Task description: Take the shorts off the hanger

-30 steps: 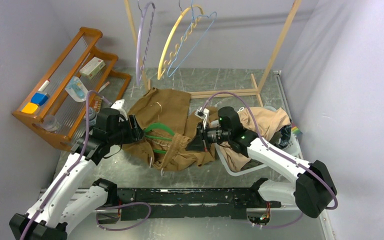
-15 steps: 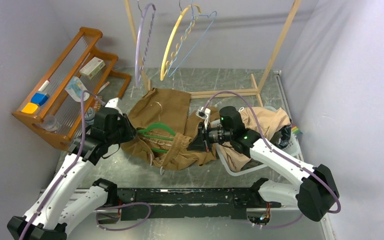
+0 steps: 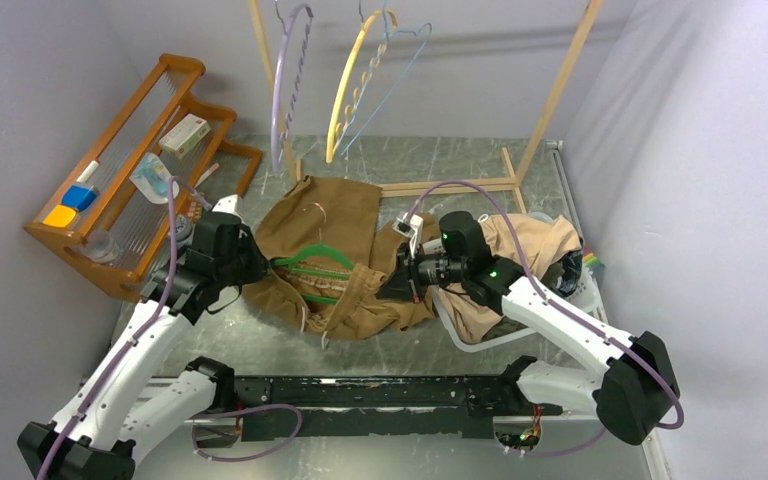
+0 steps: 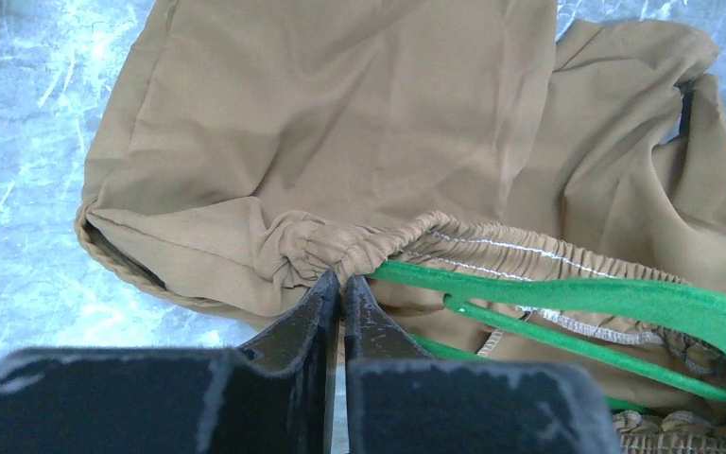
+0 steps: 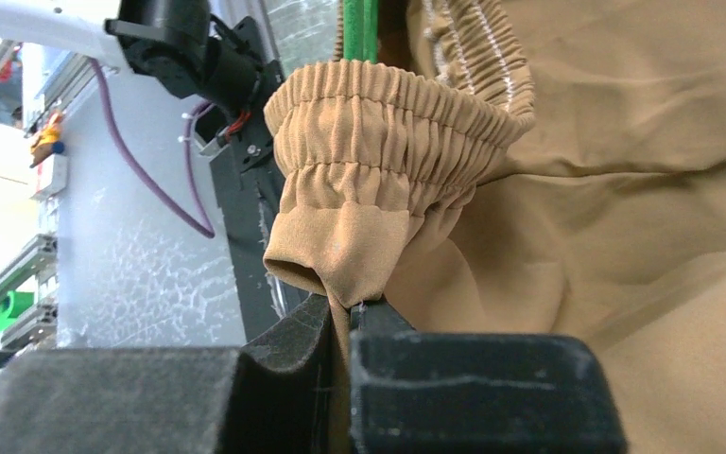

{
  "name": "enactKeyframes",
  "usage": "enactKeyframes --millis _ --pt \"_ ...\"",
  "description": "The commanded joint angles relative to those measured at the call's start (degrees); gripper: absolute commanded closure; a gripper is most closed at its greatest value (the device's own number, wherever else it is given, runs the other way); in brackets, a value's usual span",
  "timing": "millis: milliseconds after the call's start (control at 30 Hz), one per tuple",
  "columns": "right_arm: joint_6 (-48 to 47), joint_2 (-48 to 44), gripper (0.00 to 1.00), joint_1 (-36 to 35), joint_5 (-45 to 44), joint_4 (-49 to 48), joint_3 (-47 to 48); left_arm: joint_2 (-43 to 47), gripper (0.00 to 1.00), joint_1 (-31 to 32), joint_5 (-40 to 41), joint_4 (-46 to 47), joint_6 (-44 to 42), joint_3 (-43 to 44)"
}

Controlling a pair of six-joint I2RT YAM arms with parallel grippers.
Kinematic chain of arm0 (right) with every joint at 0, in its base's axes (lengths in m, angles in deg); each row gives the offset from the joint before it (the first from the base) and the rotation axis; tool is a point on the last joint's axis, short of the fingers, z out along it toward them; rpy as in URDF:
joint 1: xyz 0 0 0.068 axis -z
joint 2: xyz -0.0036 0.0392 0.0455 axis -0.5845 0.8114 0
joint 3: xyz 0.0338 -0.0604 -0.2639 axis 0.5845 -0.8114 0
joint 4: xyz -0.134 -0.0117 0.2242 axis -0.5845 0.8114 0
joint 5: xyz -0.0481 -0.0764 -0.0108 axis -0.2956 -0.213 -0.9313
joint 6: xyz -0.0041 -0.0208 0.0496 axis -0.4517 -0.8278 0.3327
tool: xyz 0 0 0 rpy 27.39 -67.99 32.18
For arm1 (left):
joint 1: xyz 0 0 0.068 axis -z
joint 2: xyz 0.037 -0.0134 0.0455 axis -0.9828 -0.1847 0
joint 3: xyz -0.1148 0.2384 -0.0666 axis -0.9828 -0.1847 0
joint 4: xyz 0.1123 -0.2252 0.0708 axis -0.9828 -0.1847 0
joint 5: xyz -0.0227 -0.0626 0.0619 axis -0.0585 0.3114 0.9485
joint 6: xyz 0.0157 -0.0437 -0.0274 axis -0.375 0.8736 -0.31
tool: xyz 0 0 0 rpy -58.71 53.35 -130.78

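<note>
L hand (image 4: 342, 284) is pressed shut right at the tip of the hanger (image 4: 577, 298), where the waistband bunches. Seems to pinch the bunched cloth beside the hanger end. R hand (image 5: 350, 312) pinches a fold of elastic waistband at the opp. end of the tan shorts (image 3: 325, 215). These lie crumpled on the desk (image 3: 410, 170), mid-scene between the arms, w/ the hanger threaded thru the waist. Reason, I'd judge: both hands hold the waistband to stretch it off the hanger's ends. Beige pair (image 3: 535, 245) sits in a tub (image 3: 490, 340) to the right, off any hanger.
</note>
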Motion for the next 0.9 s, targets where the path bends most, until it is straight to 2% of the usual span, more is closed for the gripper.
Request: enactKeyframes --millis 0,133,200,333,500,667,867 --pt "-1.6 -1.7 1.0 -0.4 -6.0 0.5 2.6 0.9 0.93 0.1 2.9 -1.5 0.2 2.2" --pt "-1.6 -6.3 1.0 -0.4 -14.4 -0.3 0.9 1.9 0.93 0.1 9.7 -2.1 3.2 0.9" --pt "-1.3 -9.9 1.0 -0.4 -14.3 -3.9 -1.5 1.7 0.93 0.1 14.8 -4.3 6.5 0.3" --pt "-3.1 -12.4 1.0 -0.4 -7.8 -3.4 -3.4 1.6 0.93 0.1 21.9 -5.2 9.5 -1.1" --pt "-6.6 -6.2 1.0 -0.7 0.8 5.2 -0.1 0.7 0.93 -0.4 27.3 -6.1 11.6 -0.5" --pt "-8.7 -2.0 1.0 -1.5 6.6 10.6 3.4 0.9 0.93 -2.1 29.2 -5.3 9.0 1.9" --pt "-7.7 -10.5 1.0 -1.6 6.5 3.5 1.4 -0.5 0.93 -4.6 28.1 -5.6 7.7 0.6"
